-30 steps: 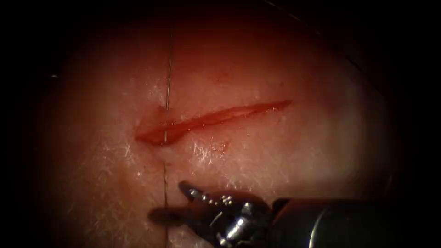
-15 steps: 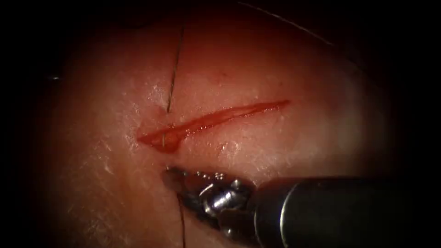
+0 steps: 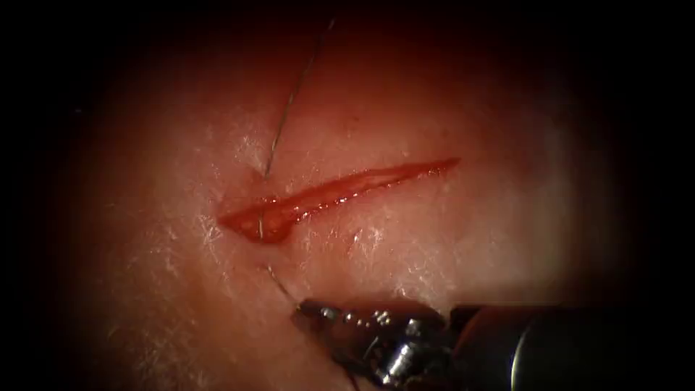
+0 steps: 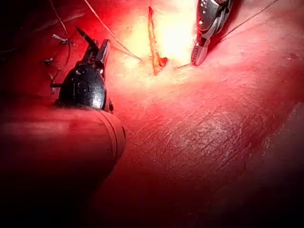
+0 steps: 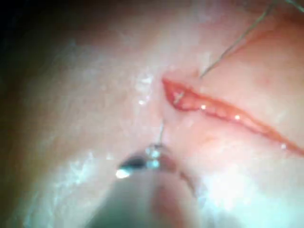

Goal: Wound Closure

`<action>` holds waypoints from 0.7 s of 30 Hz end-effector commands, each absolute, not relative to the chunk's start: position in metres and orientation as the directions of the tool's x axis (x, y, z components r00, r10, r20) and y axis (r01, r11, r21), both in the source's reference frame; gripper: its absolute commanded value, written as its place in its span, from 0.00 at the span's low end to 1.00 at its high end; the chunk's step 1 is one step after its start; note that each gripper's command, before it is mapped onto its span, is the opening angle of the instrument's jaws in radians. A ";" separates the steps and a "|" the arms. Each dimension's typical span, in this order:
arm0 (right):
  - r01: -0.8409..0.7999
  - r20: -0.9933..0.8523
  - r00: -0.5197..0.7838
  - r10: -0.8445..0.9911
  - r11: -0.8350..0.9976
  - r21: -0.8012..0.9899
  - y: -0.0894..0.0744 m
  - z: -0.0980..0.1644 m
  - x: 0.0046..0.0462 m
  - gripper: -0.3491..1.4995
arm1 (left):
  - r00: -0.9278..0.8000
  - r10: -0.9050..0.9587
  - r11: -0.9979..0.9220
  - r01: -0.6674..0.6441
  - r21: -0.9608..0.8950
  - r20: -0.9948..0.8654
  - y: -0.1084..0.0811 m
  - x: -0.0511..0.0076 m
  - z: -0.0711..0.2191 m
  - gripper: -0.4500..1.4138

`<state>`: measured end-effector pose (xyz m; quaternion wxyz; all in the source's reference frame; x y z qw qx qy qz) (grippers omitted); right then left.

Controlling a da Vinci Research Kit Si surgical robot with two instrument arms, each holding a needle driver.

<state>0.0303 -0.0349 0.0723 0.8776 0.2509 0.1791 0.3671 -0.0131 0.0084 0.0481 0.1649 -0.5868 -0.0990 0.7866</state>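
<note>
Here is the tissue (image 3: pixel 470 239) under the endoscope, with the cut (image 3: pixel 340 190) slanting from low on the left up to the right. Red fluid (image 3: pixel 271 217) pools at its wider left end.

The right arm's tool comes in low from the right, and its claw (image 3: pixel 304 310) sits below the cut's left end, just above the tissue surface. The claw is closed, pinching the thread (image 3: pixel 279 130). You can follow that thread the whole way. It comes down out of the dark at the top and slants in to the tissue just above the cut's left end. A short piece crosses inside the open cut. It comes out again just below the cut and runs on at a slant into the closed claw. A bit more thread trails under the tool's wrist.

The right wrist view agrees: the thread rises from the claw tip to the end of the cut, then leaves from the far lip.

In the left wrist view the left arm's tool stands well apart from the cut, on the side away from the right tool. Its claw (image 4: pixel 91 38) is parted a little, with nothing between the tips. The long run of thread passes just beside it on the way to the cut. Short cut ends of thread (image 4: pixel 59 39) lie on the tissue near that tool. Where the needle lies, I cannot tell.
</note>
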 end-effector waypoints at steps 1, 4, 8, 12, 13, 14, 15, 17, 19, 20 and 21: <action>-0.543 -0.130 0.676 0.726 0.609 0.578 -0.036 0.072 0.0308 0.00 | -0.254 0.376 -0.926 -0.144 -0.350 -0.891 0.008 -0.0136 0.049 0.00; -0.536 -0.130 0.681 0.721 0.611 0.583 -0.037 0.072 0.0310 0.00 | -0.254 0.376 -0.926 -0.146 -0.349 -0.891 0.008 -0.0137 0.049 0.00; -0.516 -0.098 0.713 0.694 0.615 0.596 -0.038 0.072 0.0306 0.00 | -0.254 0.377 -0.925 -0.145 -0.350 -0.891 0.008 -0.0136 0.049 0.00; -0.512 -0.099 0.718 0.689 0.619 0.595 -0.039 0.072 0.0302 0.00 | -0.254 0.377 -0.925 -0.145 -0.350 -0.891 0.008 -0.0136 0.049 0.00; -0.509 -0.098 0.720 0.687 0.619 0.597 -0.039 0.072 0.0301 0.00 | -0.254 0.377 -0.925 -0.146 -0.350 -0.891 0.008 -0.0137 0.049 0.00; -0.507 -0.091 0.726 0.681 0.621 0.598 -0.039 0.072 0.0300 0.00 | -0.254 0.377 -0.925 -0.146 -0.350 -0.891 0.008 -0.0137 0.049 0.00; -0.503 -0.081 0.736 0.672 0.622 0.600 -0.039 0.072 0.0297 0.00 | -0.254 0.377 -0.925 -0.146 -0.350 -0.891 0.008 -0.0137 0.049 0.00; -0.478 -0.053 0.767 0.640 0.624 0.618 -0.041 0.072 0.0286 0.00 | -0.254 0.377 -0.925 -0.146 -0.350 -0.891 0.008 -0.0137 0.049 0.00; -0.472 -0.045 0.775 0.630 0.626 0.621 -0.041 0.072 0.0283 0.00 | -0.254 0.377 -0.925 -0.146 -0.350 -0.891 0.008 -0.0137 0.049 0.00; -0.464 -0.039 0.785 0.619 0.627 0.626 -0.042 0.072 0.0277 0.00 | -0.254 0.377 -0.925 -0.146 -0.350 -0.891 0.008 -0.0137 0.049 0.00; -0.459 -0.034 0.791 0.611 0.629 0.627 -0.042 0.072 0.0273 0.00 | -0.254 0.377 -0.925 -0.146 -0.350 -0.891 0.008 -0.0137 0.049 0.00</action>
